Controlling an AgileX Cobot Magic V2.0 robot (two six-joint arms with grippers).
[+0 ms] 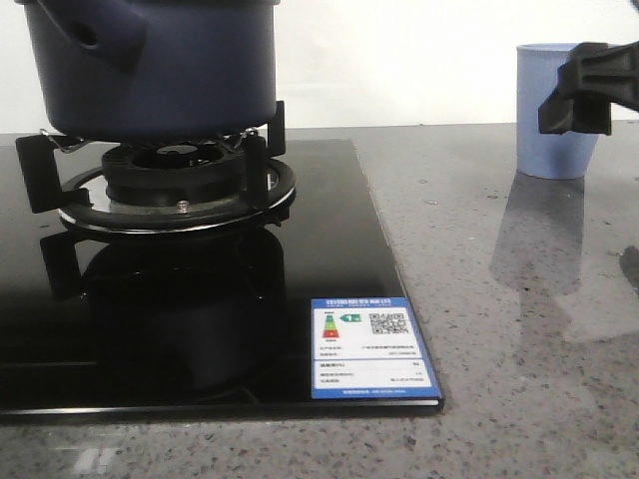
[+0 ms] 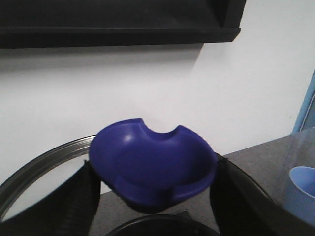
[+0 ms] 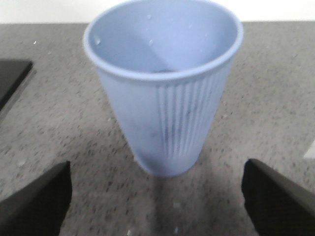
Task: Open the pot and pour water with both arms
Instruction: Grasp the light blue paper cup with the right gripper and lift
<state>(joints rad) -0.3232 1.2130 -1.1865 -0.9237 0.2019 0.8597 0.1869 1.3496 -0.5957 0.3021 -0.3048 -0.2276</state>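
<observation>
Grey speckled countertop (image 1: 519, 299) carries a black glass gas hob (image 1: 329, 289) with an energy label (image 1: 371, 347) at its near corner. The dark navy-blue pot (image 1: 180, 70) sits on the burner's black pan supports (image 1: 150, 175), its stubby handle (image 1: 95, 30) angled toward the camera. In the left wrist view, the left gripper (image 2: 153, 189) is pinched on a blue lid knob (image 2: 153, 164), one finger on each side (glass lid rim (image 2: 44, 160) arcs just beyond the fingers). The right gripper (image 3: 157, 201) is spread wide, with the light blue ribbed cup (image 3: 162, 83) standing upright just ahead of and between its fingers (image 3: 37, 201), untouched. In the front view, the right gripper overlaps the cup's upper edge.
</observation>
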